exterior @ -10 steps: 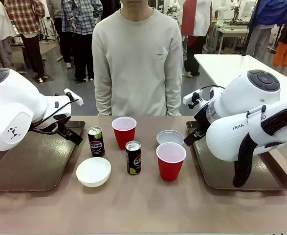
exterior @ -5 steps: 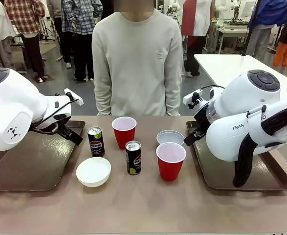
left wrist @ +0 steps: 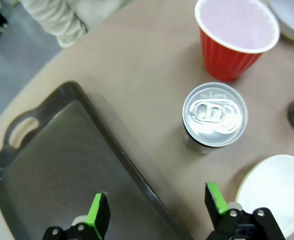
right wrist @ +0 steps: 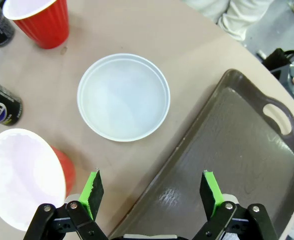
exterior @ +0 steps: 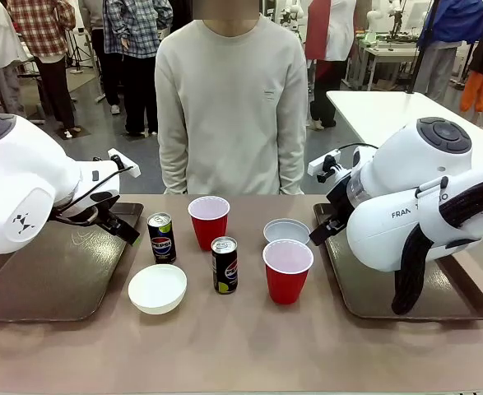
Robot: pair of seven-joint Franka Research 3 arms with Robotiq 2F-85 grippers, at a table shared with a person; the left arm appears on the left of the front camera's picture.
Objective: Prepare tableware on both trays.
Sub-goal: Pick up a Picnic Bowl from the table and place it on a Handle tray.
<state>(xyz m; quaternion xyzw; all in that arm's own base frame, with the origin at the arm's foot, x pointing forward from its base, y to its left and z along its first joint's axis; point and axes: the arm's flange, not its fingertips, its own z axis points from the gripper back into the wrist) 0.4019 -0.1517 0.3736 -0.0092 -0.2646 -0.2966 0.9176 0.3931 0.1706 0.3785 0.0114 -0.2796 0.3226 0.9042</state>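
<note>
Left gripper [left wrist: 156,202], jaws apart and empty, hangs over the right rim of the left tray [left wrist: 51,165]; the nearest can [left wrist: 214,114] stands upright just right of it. Right gripper [right wrist: 152,185], also apart, hangs over the left rim of the right tray [right wrist: 237,150], with the greyish bowl [right wrist: 123,97] just left.

A: Dark brown left tray [exterior: 60,276] and right tray [exterior: 360,290] lie flat at the sides!

B: Between them, all upright: far red cup [exterior: 209,220], near red cup [exterior: 287,271], left can [exterior: 161,238], middle can [exterior: 224,265], white bowl [exterior: 157,288] near-left, greyish bowl [exterior: 286,231] far-right.
</note>
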